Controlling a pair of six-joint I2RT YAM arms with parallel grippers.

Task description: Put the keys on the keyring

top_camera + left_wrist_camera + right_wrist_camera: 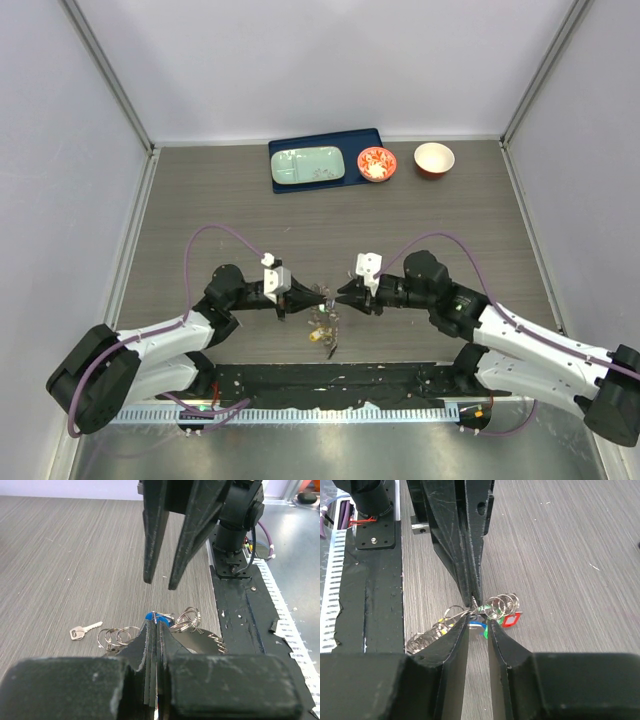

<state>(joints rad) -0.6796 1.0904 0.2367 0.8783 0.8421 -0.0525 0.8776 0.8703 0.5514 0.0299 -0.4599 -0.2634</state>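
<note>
Keys (511, 619) are hanging bunched w/ small rings (500, 604) above table (300, 215) btwn both tips; big keyring isn't showing. L gripper (473, 598) is sitting pinched shut at bunch, R gripper (160, 583) hovering narrowly apart. Prob best: L steadying one ring, R feeding slowly.

Tangled keys (322, 328) with blue, green, red heads among silver loops (500, 605); one plain silver key (82, 630) apart.
</note>
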